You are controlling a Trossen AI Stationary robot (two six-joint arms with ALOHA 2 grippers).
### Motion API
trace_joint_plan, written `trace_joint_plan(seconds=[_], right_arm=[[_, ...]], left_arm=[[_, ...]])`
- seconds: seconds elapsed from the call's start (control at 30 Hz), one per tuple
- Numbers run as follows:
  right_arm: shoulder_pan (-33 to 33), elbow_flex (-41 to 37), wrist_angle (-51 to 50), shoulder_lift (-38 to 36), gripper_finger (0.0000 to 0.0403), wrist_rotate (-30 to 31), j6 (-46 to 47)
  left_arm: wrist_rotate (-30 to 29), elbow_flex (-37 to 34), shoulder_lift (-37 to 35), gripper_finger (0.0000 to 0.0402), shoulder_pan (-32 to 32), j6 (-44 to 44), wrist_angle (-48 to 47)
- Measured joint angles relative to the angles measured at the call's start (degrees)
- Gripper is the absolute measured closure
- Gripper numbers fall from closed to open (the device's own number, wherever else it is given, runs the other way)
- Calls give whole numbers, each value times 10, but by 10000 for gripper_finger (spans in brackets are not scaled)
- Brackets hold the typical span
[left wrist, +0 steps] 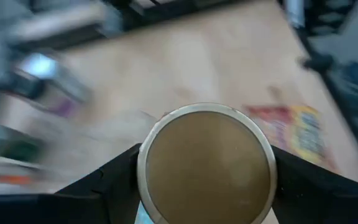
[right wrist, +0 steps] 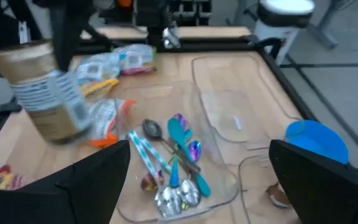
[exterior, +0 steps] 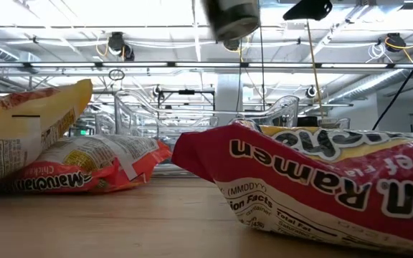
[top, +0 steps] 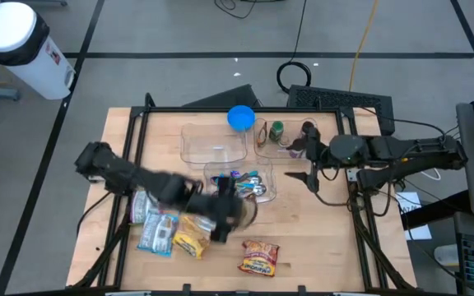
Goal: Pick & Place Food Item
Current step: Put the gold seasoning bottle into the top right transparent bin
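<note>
My left gripper (top: 225, 215) is shut on a can with a brown top and grey label (right wrist: 45, 90), held above the near middle of the table. The can shows high up in the low view (exterior: 231, 18) and end-on in the left wrist view (left wrist: 207, 165). A red and yellow ramen packet (top: 257, 256) lies flat on the table near the front edge. My right gripper (top: 311, 164) is open and empty at the right, above the table beside the clear tubs. My left gripper pinches the can's round side wall just below its top rim (left wrist: 143, 168) between its two fingers (left wrist: 104, 183), one on each side. The fingers come from above and run along the can. The can hangs clear of the table, slightly tilted.
A clear tub (top: 241, 182) holds spoons; an empty clear tub (top: 214, 141) and another with small items (top: 282, 138) stand behind it, next to a blue bowl (top: 240, 117). Several snack packets (top: 159, 230) lie at the front left. A black frame (top: 138, 131) edges the table.
</note>
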Motion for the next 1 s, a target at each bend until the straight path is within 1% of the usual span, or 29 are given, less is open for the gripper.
trace_joint_plan(seconds=[0.07,0.1,0.17,0.27,0.33,0.4,0.5,0.57,0.63,0.7,0.77,0.87,1.0], right_arm=[[4,0,2,-6,24,20,-1],[3,0,0,-10,24,26,-2],[3,0,2,-20,24,36,-2],[3,0,2,-34,24,36,-7],[3,0,2,-42,24,36,-17],[3,0,2,-48,24,37,-24],[2,-4,6,-49,24,44,-33],[2,-18,7,-48,24,72,-51],[-1,-35,10,-46,24,117,-80],[-11,-59,31,-44,24,158,-109],[-26,-82,63,-44,24,171,-130],[-51,-118,119,-44,24,165,-141],[-85,-150,169,-44,24,106,-140]], left_arm=[[2,27,-1,125,38,36,3],[14,35,-1,125,61,52,11],[53,43,-1,125,110,77,35],[117,43,0,125,184,96,67],[145,43,6,125,230,104,90],[155,43,16,125,270,108,108],[168,42,42,125,315,107,107],[184,41,51,125,332,108,104],[206,41,53,125,338,113,106],[213,42,53,125,341,128,118],[212,42,53,125,343,134,122],[208,42,60,125,349,136,134],[209,43,89,125,361,136,141]])
